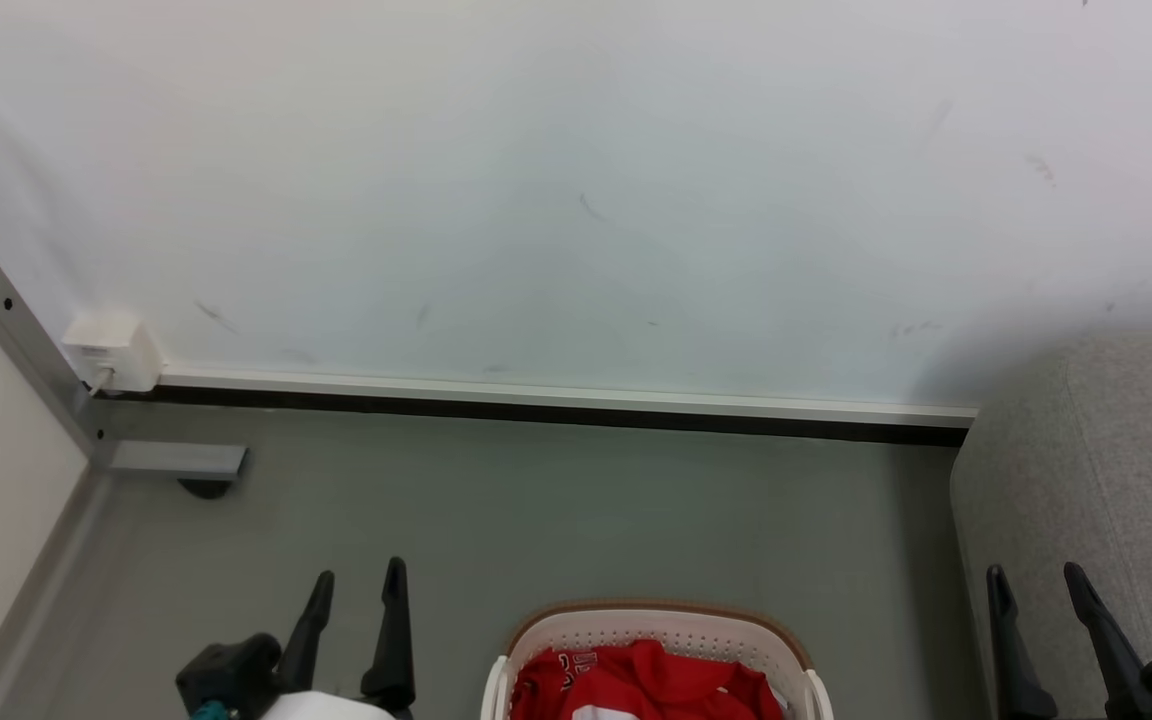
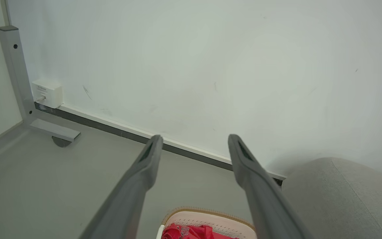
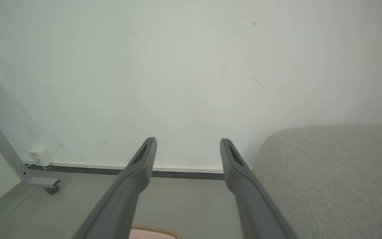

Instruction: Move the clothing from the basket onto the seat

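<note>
Nearest, at the bottom corners of the head view: left end effector (image 1: 361,572) and right end effector (image 1: 1036,570), each with fingers spread wide apart, gripping nothing. Between them, on grey floor (image 1: 536,500), the basket (image 1: 656,610), tan rim up, with the clothing (image 1: 646,680) heaped inside, red with some lettering. Right of the basket, near but apart, the seat (image 1: 1096,470), backed against the white wall (image 1: 576,180). Far left, a grey metal post (image 1: 21,335) beside a small white box (image 1: 111,350).

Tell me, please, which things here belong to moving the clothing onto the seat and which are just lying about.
For the job: red clothing, basket holding it, grey seat.
Just there: white wall box, grey metal frame leg, skirting board.
</note>
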{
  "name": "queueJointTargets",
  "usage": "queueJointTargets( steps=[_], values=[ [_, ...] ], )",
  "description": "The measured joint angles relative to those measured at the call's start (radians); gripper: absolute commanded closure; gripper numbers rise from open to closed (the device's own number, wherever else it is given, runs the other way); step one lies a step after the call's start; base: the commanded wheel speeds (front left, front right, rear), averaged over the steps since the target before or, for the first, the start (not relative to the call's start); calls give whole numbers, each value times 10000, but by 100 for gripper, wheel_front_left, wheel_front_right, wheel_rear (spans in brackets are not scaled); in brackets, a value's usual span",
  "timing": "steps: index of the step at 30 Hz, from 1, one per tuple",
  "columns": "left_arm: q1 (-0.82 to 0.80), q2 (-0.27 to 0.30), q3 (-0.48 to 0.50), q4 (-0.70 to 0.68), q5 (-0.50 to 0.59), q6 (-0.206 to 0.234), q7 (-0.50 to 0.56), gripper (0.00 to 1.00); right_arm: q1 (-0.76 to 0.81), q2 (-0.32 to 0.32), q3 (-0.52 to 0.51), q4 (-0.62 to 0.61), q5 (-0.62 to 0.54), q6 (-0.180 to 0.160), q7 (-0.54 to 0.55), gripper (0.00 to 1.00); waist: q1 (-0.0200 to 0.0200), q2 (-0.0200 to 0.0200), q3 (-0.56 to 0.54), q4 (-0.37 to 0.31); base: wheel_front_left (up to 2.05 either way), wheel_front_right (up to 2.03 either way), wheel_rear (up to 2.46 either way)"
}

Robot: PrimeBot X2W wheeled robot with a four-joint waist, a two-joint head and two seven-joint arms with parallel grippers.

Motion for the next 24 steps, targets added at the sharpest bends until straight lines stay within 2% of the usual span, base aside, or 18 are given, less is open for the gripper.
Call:
queueJointTargets(
  steps=[24],
  values=[
    [164, 17, 138, 443, 1923, -278, -472, 0, 267, 125, -449, 410, -1248, 0, -495, 0, 0, 0, 46, 79, 0, 0, 0]
  ],
)
